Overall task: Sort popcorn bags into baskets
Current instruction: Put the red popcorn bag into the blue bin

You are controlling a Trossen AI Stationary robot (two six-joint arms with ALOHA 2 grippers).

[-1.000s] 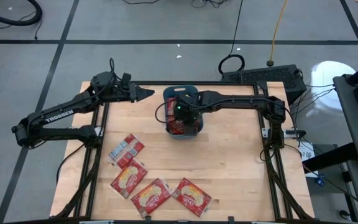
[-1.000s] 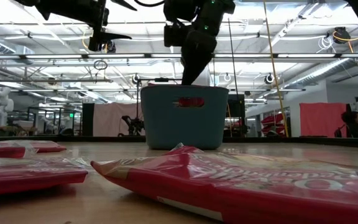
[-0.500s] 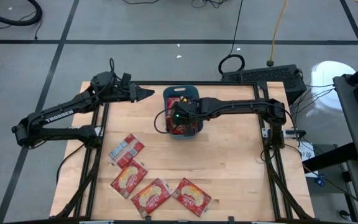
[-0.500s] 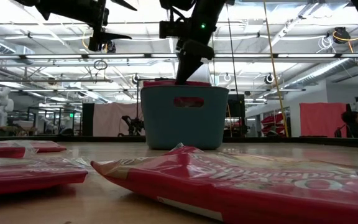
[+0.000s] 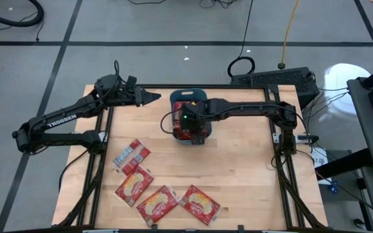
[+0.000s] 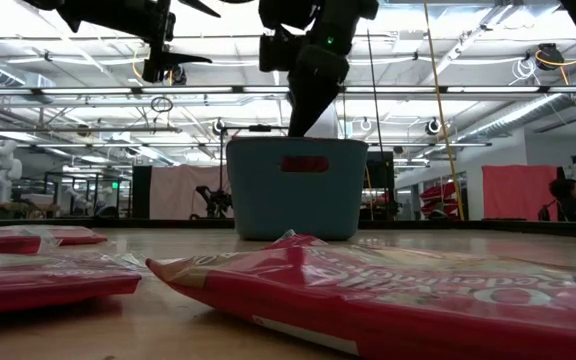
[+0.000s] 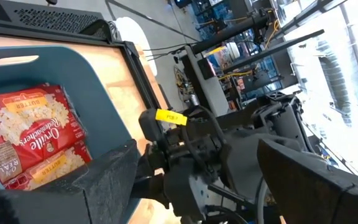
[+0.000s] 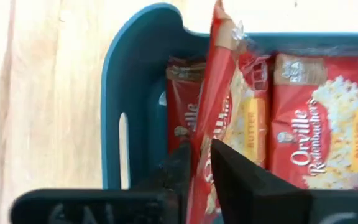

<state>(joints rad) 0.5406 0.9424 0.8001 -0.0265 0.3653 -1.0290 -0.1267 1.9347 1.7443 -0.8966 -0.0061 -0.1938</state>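
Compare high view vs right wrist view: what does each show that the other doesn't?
High only: four bags on the table, one silver side up and three like this bag red side up, plus the left gripper waiting open beside the bin.

Right wrist only: the right gripper with a standing bag between its fingers, and the bin's handle slot.

Both: the bin, with red bags inside, and the right arm over it.

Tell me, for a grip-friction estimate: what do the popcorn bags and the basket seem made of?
Popcorn bags: apparently thin glossy plastic film, since they crinkle and catch highlights. Basket: likely moulded plastic with a smooth, fairly matte teal finish, rounded rim and a cut handle slot.
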